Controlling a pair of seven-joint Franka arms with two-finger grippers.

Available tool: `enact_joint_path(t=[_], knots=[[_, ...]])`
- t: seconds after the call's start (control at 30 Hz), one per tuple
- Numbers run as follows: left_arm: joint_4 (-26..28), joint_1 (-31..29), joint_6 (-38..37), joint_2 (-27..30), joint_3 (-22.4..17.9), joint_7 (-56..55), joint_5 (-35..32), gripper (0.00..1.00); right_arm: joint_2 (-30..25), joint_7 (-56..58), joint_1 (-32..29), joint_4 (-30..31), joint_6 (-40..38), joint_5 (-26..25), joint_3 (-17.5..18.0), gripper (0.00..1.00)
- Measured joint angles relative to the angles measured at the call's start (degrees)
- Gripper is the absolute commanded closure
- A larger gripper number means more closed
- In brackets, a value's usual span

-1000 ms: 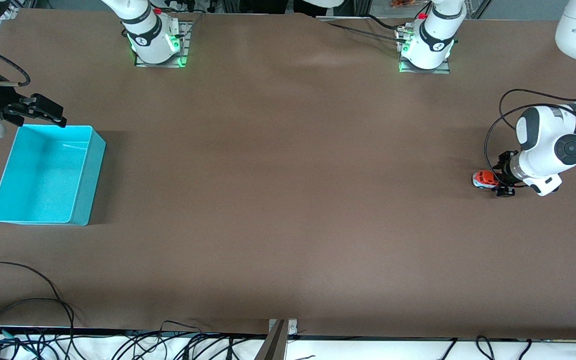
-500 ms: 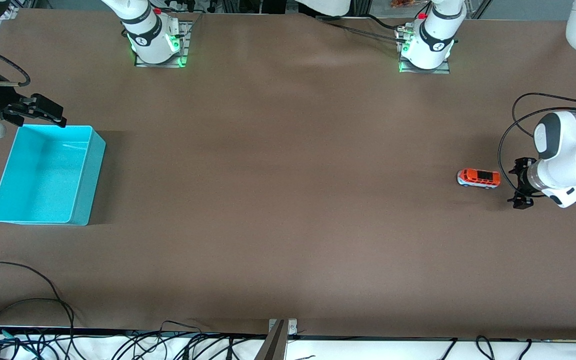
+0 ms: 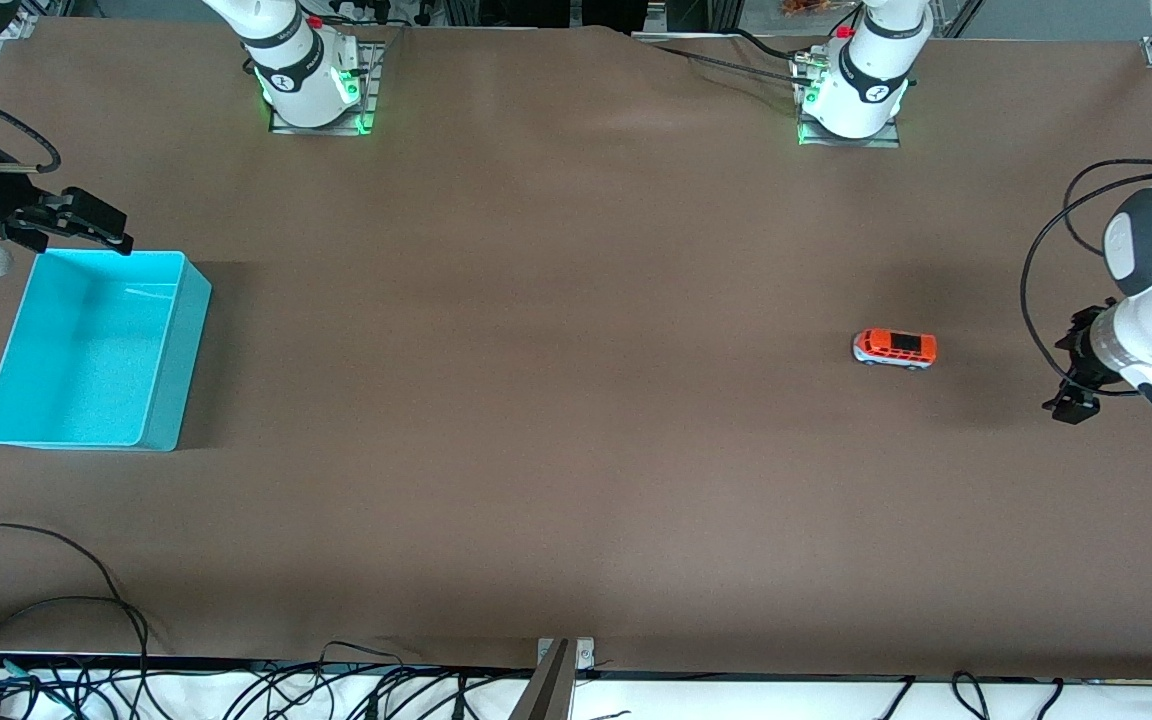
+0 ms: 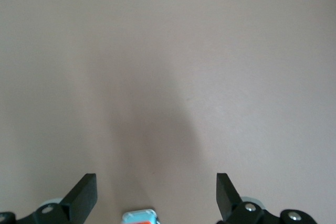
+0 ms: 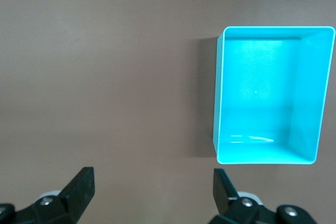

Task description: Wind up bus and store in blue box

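Observation:
The bus (image 3: 894,348), orange-red on top and pale below, stands free on the brown table toward the left arm's end. My left gripper (image 3: 1071,372) is a short way from it, closer to that end of the table, and is open with nothing between its fingers. In the left wrist view only the bus's pale end (image 4: 140,216) shows, at the frame's edge between the spread fingers of the left gripper (image 4: 156,192). The blue box (image 3: 86,350) stands empty at the right arm's end. My right gripper (image 3: 101,228) waits open beside the box's corner. The right wrist view shows the blue box (image 5: 268,95) from above, off to one side of the right gripper (image 5: 153,184).
The two arm bases (image 3: 311,75) (image 3: 851,90) stand along the table's edge farthest from the front camera. Loose black cables (image 3: 56,620) lie along the nearest edge, and a metal bracket (image 3: 561,660) sits at its middle. A wide stretch of bare table separates bus and box.
The left gripper opened and let go of the bus, then drew back toward its end of the table. The bus rolled toward the right arm's end. The right arm has not moved.

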State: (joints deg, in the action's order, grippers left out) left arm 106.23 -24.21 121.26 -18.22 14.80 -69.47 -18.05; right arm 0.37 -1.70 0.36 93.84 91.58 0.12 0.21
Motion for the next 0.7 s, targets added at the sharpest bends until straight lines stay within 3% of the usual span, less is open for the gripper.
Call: enact_joint_path(t=[0.7], knots=[[-18.41,-0.03,-23.89,1.90,3.95,41.15,0.43,0.00,0.00,0.00,0.00,0.00,0.00,0.00,0.00,0.00]])
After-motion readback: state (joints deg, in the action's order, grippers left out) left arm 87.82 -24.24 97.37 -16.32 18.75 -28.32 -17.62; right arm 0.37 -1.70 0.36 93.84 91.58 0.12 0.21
